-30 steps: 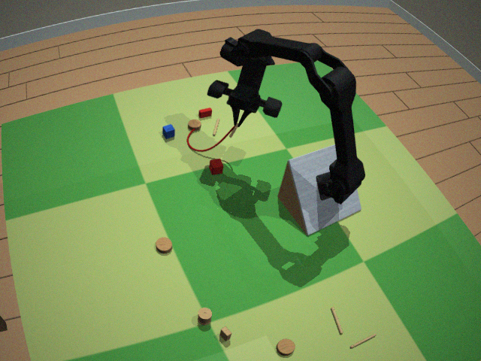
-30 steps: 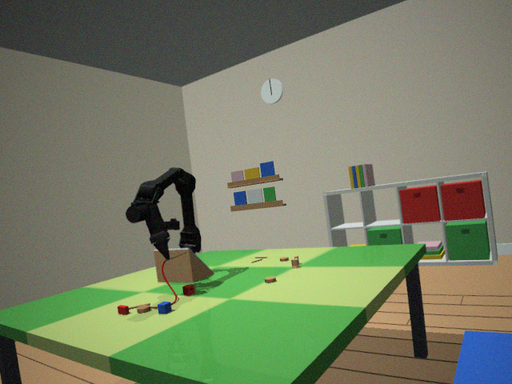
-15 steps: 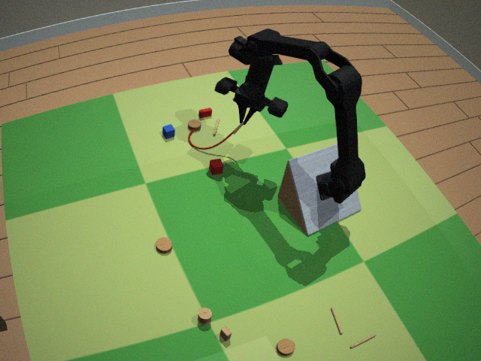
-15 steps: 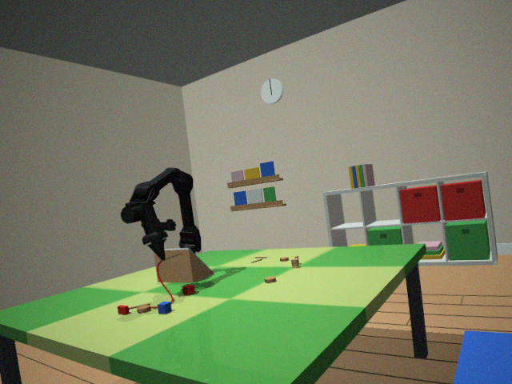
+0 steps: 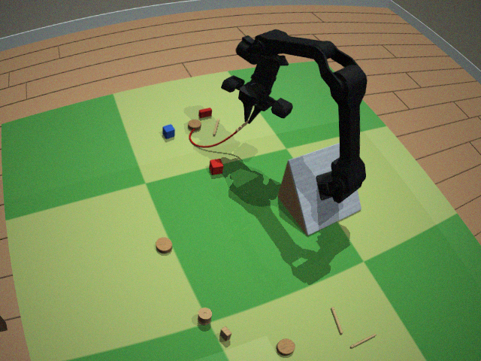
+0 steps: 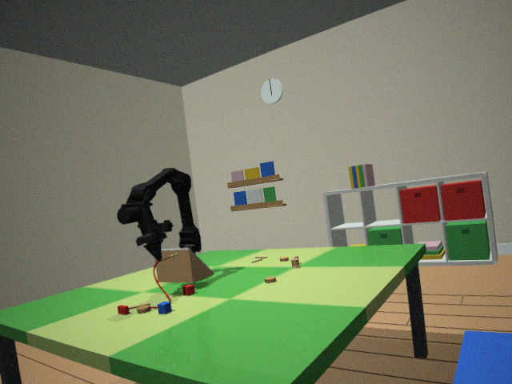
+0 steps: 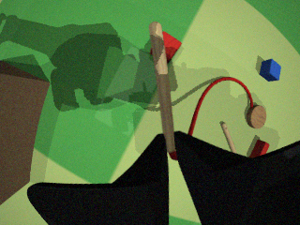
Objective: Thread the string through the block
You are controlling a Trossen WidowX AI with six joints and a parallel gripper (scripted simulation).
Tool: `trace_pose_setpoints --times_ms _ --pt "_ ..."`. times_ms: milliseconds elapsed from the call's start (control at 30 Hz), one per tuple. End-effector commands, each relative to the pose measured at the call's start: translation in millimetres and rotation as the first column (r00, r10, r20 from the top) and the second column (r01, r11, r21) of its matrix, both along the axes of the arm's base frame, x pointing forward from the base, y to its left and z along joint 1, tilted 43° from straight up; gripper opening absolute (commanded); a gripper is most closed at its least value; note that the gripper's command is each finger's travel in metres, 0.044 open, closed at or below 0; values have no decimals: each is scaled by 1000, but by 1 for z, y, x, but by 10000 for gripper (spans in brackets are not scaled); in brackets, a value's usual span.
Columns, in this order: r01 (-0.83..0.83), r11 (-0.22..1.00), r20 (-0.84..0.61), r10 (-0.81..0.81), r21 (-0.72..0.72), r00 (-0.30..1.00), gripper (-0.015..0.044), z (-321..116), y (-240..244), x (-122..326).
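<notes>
My gripper (image 5: 247, 120) (image 6: 159, 258) (image 7: 169, 139) is shut on the string's stick (image 5: 242, 125) (image 7: 164, 100), at its string end, above the table. The stick juts out from the fingertips. The red string (image 5: 205, 146) (image 6: 155, 274) (image 7: 199, 104) sags from there to the round wooden button (image 5: 194, 124) (image 6: 143, 308) (image 7: 257, 116) on the table. The wedge-shaped block (image 5: 300, 169) (image 6: 175, 268) (image 7: 14, 127), with a grey sloping side and brown end, stands apart from the stick. Its hole is not visible.
A red cube (image 5: 216, 167) (image 6: 188, 290) lies between block and button. A loose stick (image 5: 216, 126), red brick (image 5: 204, 113) and blue cube (image 5: 167, 131) lie near the button. Wooden discs (image 5: 164, 245) (image 5: 285, 346) and two sticks (image 5: 337, 320) (image 5: 363, 341) lie farther off.
</notes>
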State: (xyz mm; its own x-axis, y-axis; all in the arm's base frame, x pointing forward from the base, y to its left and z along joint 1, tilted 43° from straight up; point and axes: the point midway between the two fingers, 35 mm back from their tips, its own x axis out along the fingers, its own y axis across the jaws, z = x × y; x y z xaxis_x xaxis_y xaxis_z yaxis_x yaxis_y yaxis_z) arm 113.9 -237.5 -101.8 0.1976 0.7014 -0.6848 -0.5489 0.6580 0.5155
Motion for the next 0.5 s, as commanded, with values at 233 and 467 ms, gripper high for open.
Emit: trace_pose_setpoints --times_ms 233,467 --pt "73 997 -61 -72 4 996 0 -2 2 -17" --pt "117 993 -95 -116 2 989 0 -3 3 -27"
